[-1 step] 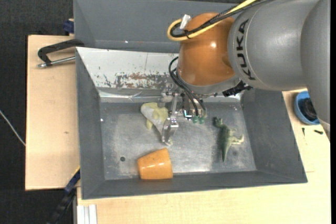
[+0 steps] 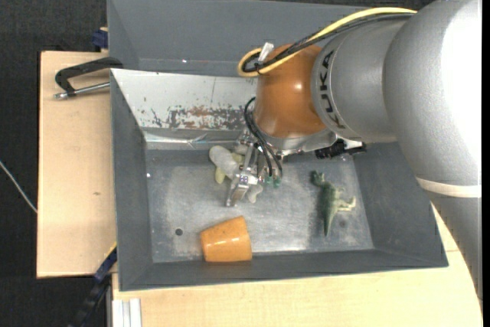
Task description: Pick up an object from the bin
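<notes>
1. The hand (image 2: 242,193) is low in the middle of the grey bin (image 2: 129,180), close to the floor, beneath the arm's orange wrist cover.
2. Whether the hand is spread or pressed together cannot be told from this angle.
3. A pale, lumpy thing (image 2: 224,162) lies just beside the hand, up and to the left of it, near the back wall; it is the nearest thing to the hand.
4. An orange cup (image 2: 227,240) lies on its side by the front wall, apart from the hand.
5. A green toy lizard (image 2: 329,203) lies well to the right.
</notes>
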Controlling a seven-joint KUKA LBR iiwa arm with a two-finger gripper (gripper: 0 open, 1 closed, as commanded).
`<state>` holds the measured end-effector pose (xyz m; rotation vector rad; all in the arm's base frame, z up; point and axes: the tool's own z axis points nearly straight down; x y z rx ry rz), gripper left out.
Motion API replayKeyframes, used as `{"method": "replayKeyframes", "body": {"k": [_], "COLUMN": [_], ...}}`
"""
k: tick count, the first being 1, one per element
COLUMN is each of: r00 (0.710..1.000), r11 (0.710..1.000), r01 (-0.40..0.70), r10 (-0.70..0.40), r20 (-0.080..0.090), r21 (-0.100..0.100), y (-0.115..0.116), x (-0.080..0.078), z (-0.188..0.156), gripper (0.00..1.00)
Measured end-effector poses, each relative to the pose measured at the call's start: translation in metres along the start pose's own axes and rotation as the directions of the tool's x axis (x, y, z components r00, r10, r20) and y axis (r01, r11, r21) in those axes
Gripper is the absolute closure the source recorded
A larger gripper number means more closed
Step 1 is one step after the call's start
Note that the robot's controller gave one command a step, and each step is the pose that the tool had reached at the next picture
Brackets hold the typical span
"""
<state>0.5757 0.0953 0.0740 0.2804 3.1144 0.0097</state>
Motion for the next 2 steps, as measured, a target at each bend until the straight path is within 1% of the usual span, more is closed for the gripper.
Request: {"method": "replayKeyframes", "body": {"k": [1,2], "r00": [1.000,0.983], "r11": [1.000,0.983], "r01": [-0.002,0.181], "r10": [0.002,-0.181], "r20": [0.017,0.000], "r21": [-0.004,0.002], "y": [0.000,-0.007], "x": [-0.005,-0.014], "z": [-0.006,-0.131], "gripper": [1.00,1.00]}}
